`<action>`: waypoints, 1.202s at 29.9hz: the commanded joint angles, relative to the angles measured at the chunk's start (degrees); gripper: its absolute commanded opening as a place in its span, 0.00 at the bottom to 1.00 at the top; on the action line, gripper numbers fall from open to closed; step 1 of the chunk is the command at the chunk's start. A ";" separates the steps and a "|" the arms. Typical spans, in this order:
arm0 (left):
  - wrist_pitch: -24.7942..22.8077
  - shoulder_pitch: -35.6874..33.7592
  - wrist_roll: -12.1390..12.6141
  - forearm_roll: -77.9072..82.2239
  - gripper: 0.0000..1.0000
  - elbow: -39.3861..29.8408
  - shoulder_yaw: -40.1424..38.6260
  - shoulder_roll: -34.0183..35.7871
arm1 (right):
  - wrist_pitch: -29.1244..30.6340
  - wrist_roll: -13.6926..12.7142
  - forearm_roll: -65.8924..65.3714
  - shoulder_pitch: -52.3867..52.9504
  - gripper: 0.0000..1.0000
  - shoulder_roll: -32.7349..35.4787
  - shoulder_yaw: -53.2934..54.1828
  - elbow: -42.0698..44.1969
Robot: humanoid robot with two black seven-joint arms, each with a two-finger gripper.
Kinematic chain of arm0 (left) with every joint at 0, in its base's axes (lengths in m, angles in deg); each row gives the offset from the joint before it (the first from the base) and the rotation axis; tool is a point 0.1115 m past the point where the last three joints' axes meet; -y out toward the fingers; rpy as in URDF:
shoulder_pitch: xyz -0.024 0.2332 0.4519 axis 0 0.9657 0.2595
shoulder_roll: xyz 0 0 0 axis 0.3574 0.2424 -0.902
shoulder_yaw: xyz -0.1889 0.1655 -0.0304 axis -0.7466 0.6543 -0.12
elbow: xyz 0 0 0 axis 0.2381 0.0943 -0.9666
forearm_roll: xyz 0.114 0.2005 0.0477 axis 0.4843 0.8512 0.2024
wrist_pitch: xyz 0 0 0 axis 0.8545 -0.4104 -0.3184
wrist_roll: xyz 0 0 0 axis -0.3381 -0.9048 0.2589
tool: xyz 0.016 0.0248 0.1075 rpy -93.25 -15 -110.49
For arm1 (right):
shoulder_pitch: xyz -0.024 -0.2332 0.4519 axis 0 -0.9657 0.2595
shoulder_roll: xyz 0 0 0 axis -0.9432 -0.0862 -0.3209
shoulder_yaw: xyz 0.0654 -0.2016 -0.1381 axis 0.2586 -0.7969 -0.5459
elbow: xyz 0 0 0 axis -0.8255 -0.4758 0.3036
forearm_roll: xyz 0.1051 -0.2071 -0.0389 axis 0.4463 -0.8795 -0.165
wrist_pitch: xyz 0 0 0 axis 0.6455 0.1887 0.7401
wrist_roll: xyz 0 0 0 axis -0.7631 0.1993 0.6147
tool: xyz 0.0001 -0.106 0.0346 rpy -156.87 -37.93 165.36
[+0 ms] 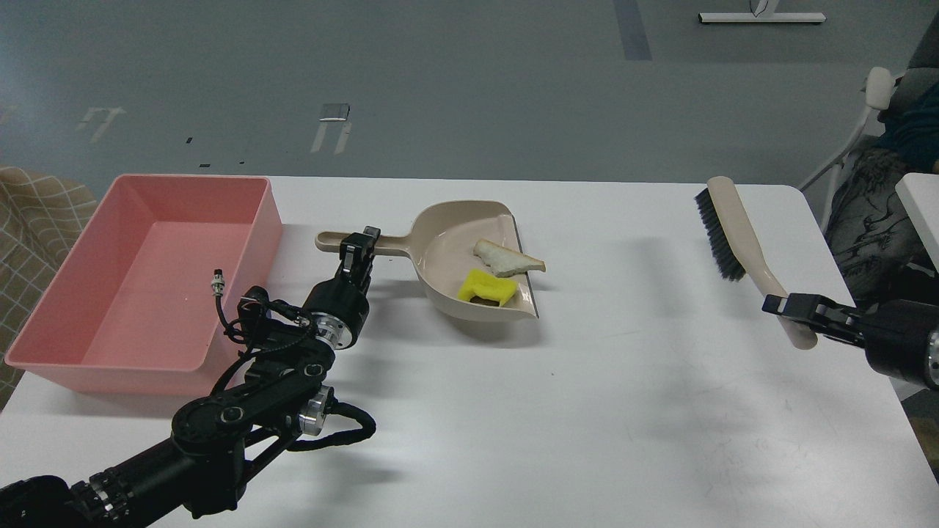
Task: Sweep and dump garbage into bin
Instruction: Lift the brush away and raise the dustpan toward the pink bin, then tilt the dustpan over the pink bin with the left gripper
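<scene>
The beige dustpan (447, 257) hangs a little above the white table, its shadow below it. In its scoop lie the garbage: a yellow notched piece (487, 287) and a beige-white strip (506, 259). My left gripper (357, 249) is shut on the dustpan's handle (334, 240). The pink bin (143, 275) stands at the table's left, empty, left of that gripper. My right gripper (788, 306) is shut on the handle of the black-bristled brush (730, 229), held up at the far right, well away from the dustpan.
The white table (587, 411) reaches from the bin to its right edge near the brush. A chair (873, 117) and dark fabric stand beyond the right edge. A checked cloth (37, 213) lies left of the bin.
</scene>
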 commanded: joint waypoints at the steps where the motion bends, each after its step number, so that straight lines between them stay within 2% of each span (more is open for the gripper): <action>1: -0.25 0.08 0.17 -2.34 0.00 -3.03 -2.27 2.45 | -0.37 0.35 0.04 -1.61 0.00 0.49 0.02 -0.16; 9: -0.86 2.10 0.26 -11.39 0.00 -14.28 -8.41 18.79 | -0.55 0.35 0.04 -2.23 0.00 -0.12 0.20 -0.16; 13: -4.72 9.28 0.61 -13.51 0.00 -18.24 -18.23 26.70 | -0.55 0.35 0.04 -2.23 0.00 -0.65 0.55 -0.16; 17: -9.46 16.32 0.96 -13.59 0.00 -18.33 -27.21 30.22 | -0.55 0.35 0.04 -2.23 0.00 -1.35 0.55 -0.25; 19: -14.20 23.42 0.96 -13.77 0.00 -18.07 -33.88 32.85 | -0.55 0.35 0.04 -2.23 0.00 -1.44 0.55 -0.25; 25: -21.68 37.50 0.61 -12.28 0.00 -16.93 -45.76 37.42 | -0.55 0.35 0.04 -2.32 0.00 -2.23 0.72 -0.16; 29: -22.75 40.16 -0.18 -9.38 0.00 -15.88 -47.01 41.91 | -0.55 0.35 0.04 -2.23 0.00 -2.93 0.55 -0.16; 31: -22.83 40.25 -1.40 -6.84 0.00 -14.56 -47.09 43.76 | -0.55 0.26 0.04 -2.32 0.00 -3.55 0.55 -0.16; 33: -22.49 40.25 -3.95 -3.68 0.00 -13.85 -48.32 46.04 | -0.55 0.26 0.04 -2.32 0.00 -4.34 0.72 -0.25; 36: -22.40 40.25 -4.05 -2.00 0.00 -13.76 -50.51 47.36 | -0.55 0.26 0.04 -2.23 0.00 -4.78 0.73 -0.25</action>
